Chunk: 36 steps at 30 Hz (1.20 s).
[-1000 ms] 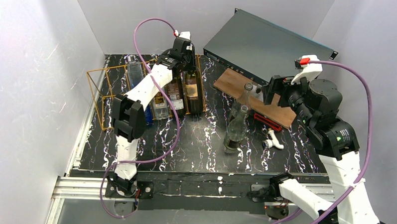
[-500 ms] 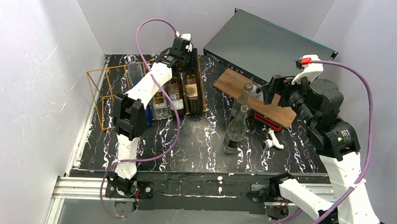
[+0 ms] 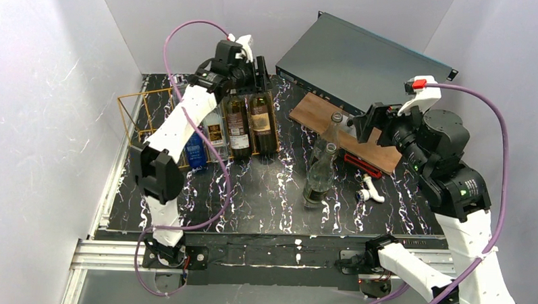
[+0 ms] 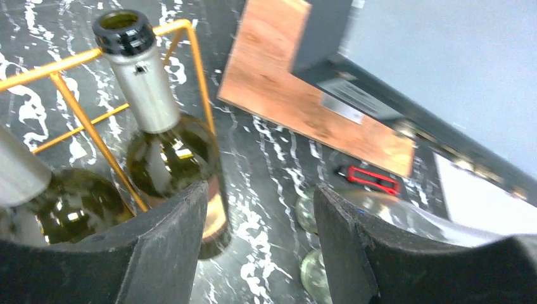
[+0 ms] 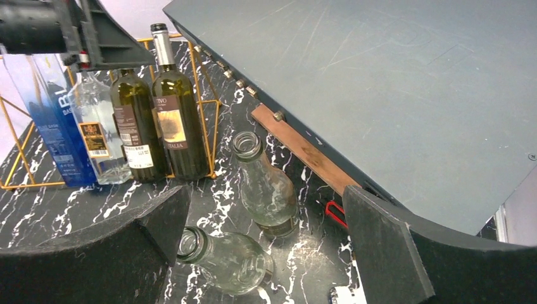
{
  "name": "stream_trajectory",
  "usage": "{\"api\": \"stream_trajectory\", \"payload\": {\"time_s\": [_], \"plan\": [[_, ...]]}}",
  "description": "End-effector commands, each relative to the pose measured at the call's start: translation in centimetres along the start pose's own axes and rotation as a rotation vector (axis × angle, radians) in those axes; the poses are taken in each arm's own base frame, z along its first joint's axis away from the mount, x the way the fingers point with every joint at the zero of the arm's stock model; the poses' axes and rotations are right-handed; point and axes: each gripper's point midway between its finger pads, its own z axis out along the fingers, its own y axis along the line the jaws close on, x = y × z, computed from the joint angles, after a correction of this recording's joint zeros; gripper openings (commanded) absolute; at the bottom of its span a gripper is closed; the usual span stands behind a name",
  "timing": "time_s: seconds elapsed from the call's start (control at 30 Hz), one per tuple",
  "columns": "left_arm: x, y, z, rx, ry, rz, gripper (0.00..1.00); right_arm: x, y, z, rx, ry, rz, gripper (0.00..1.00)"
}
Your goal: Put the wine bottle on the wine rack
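Observation:
The wine bottle (image 3: 262,121), dark green with a silver foil neck and a brown label, stands upright in the rightmost bay of the orange wire wine rack (image 3: 119,99). It also shows in the left wrist view, wine bottle (image 4: 164,152) behind a wire of the wine rack (image 4: 81,120), and in the right wrist view, wine bottle (image 5: 177,120). My left gripper (image 3: 256,69) hangs open just above the bottle necks, holding nothing; left gripper (image 4: 259,209). My right gripper (image 3: 363,120) is open over two clear glass bottles; right gripper (image 5: 266,196).
A second dark bottle (image 3: 239,127), a clear bottle (image 3: 215,133) and a blue bottle (image 3: 195,149) fill other bays. Two clear glass bottles (image 3: 319,174) (image 3: 331,130) stand mid-table. A wooden board (image 3: 345,127), grey metal case (image 3: 364,61), red tool (image 3: 360,163) and white fitting (image 3: 371,191) lie right.
My left gripper has opened, let go of the wine bottle's neck and pulled up and to the left. The bottle stays standing in the rack. The right arm has barely moved.

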Motion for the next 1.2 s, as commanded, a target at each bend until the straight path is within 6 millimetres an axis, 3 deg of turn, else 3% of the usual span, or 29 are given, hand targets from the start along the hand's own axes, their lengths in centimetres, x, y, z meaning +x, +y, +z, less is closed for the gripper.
{"api": "stream_trajectory", "payload": {"time_s": [0.0,0.2,0.53,0.7,0.9,1.03,1.17], "plan": [[-1.8,-3.1,-5.9,0.15,-0.059,-0.051,0.62,-0.8,0.6,-0.4,-0.032,-0.034,0.024,1.0],[-0.5,-4.4,-8.3,0.236,-0.053,-0.091,0.63,-1.3,0.6,-0.3,-0.031,-0.043,0.02,1.0],[6.3,-6.8,-10.9,0.455,0.066,-0.183,0.68,-0.9,0.4,-0.3,-0.02,-0.014,0.001,1.0],[10.4,-10.3,-13.4,0.582,-0.013,0.041,0.68,-0.5,0.5,0.0,-0.024,-0.024,0.015,1.0],[17.5,-15.0,-15.6,0.658,-0.098,0.461,0.72,-0.3,0.3,0.1,-0.015,-0.02,0.008,1.0],[18.6,-16.2,-14.8,0.615,-0.112,0.481,0.76,-0.9,0.1,-0.3,-0.004,-0.034,0.002,1.0],[18.5,-17.9,-13.7,0.596,-0.182,0.512,0.77,-0.9,0.0,-0.7,0.001,-0.036,0.009,1.0]]}}
